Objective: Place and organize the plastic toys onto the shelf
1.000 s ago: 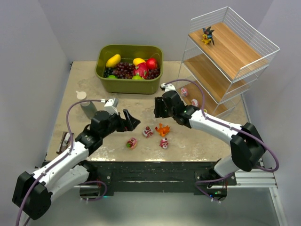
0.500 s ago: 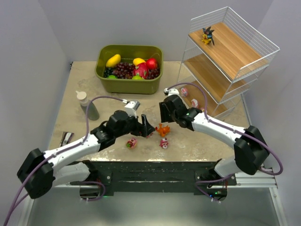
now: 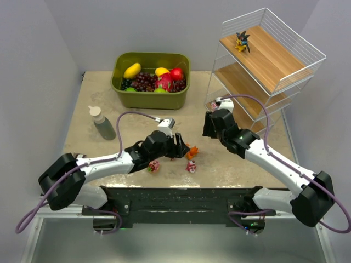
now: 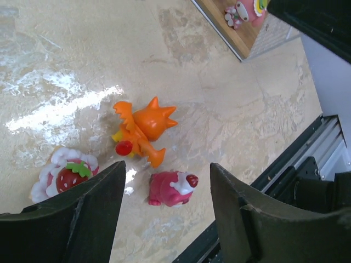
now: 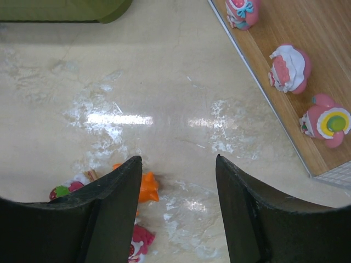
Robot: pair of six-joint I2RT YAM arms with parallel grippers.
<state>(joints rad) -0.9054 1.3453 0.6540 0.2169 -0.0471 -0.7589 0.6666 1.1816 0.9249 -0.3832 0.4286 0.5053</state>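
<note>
Several plastic toys lie on the table near its front edge: an orange creature (image 3: 191,152) (image 4: 143,129), a pink one (image 3: 191,166) (image 4: 171,188) and a strawberry-topped one (image 3: 154,166) (image 4: 64,174). My left gripper (image 3: 178,147) (image 4: 166,167) hangs open just above them, the pink toy lying below the gap, nothing gripped. My right gripper (image 3: 208,127) (image 5: 176,159) is open and empty over bare table beside the shelf (image 3: 258,82) (image 5: 307,33). Three pink toys (image 5: 288,68) stand on its bottom tier. A dark spiky creature (image 3: 242,41) stands on the top tier.
An olive-green bin (image 3: 151,82) of fruit stands at the back centre. A small grey bottle (image 3: 102,124) stands at the left. The table's front edge and the black base rail (image 4: 307,164) lie close in front of the pink toy.
My left arm has reached right, over the toys, covering one of them, and its jaws have narrowed. My right arm has drawn right, away from the toys and up to the shelf.
</note>
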